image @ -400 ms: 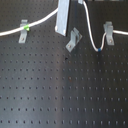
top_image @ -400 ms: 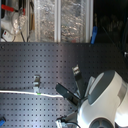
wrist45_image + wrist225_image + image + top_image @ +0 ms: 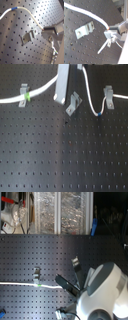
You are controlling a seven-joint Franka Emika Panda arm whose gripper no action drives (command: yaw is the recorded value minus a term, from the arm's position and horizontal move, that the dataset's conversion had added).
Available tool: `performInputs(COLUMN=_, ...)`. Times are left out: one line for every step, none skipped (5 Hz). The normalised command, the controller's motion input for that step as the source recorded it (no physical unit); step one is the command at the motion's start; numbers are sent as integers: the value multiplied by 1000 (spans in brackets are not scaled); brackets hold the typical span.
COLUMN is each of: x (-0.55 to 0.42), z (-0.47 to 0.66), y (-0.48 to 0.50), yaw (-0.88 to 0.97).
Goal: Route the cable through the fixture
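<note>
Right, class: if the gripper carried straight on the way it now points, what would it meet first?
Most likely the black perforated board, close beside the tilted fixture. The gripper, jaws shut on the cable, points down at the board; depth is unclear, so it might clip the fixture.

The near half of the pegboard (image 3: 65, 159) lies bare. Along the far edge, three clips (image 3: 74, 104) and the draped cable (image 3: 92, 104) block the way in the first exterior view.
</note>
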Motion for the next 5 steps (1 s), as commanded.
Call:
performInputs(x=-422, z=532, y=-140, yaw=60)
performInputs(x=-94, z=300, y=-145, yaw=-174)
performInputs(x=-74, z=342, y=-199, yaw=-531)
performInputs(x=-32, z=102, y=10, yaw=0)
performInputs(x=-155, z=61, y=110, yaw=757)
